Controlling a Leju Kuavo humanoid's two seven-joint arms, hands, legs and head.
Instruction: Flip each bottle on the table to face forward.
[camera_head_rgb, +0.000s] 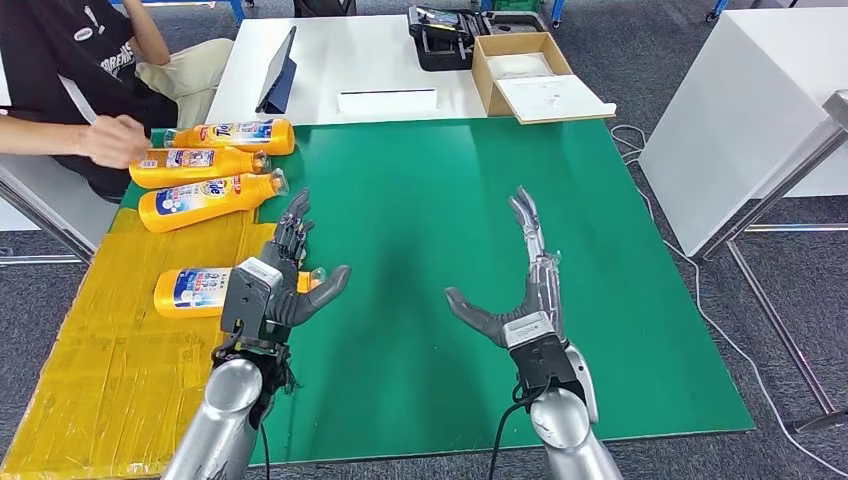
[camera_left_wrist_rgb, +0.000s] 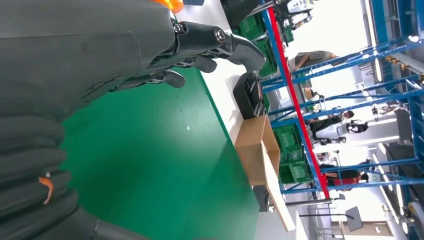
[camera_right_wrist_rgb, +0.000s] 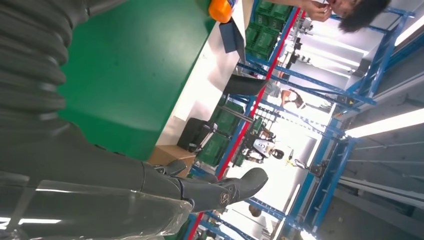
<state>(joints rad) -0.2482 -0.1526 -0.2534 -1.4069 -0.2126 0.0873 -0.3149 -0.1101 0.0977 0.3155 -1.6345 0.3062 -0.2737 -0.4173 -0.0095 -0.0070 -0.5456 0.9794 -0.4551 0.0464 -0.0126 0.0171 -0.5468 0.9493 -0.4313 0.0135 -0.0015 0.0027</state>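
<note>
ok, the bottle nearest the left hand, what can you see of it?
The nearest bottle is yellow-orange plastic with a blue and white label facing up. It lies on its side, apart from the three bottles further back, body on the yellow taped surface and cap end pointing toward the green mat. The left hand sits over its cap end, hiding the neck, with a bit of orange showing between thumb and fingers. The hand is well above it, not touching it.

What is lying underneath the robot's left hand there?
Under the left hand lies an orange bottle on its side, on the yellow sheet beside the green mat. Its label end shows; the hand and wrist cover its neck end, so only a bit of cap peeks out.
</note>
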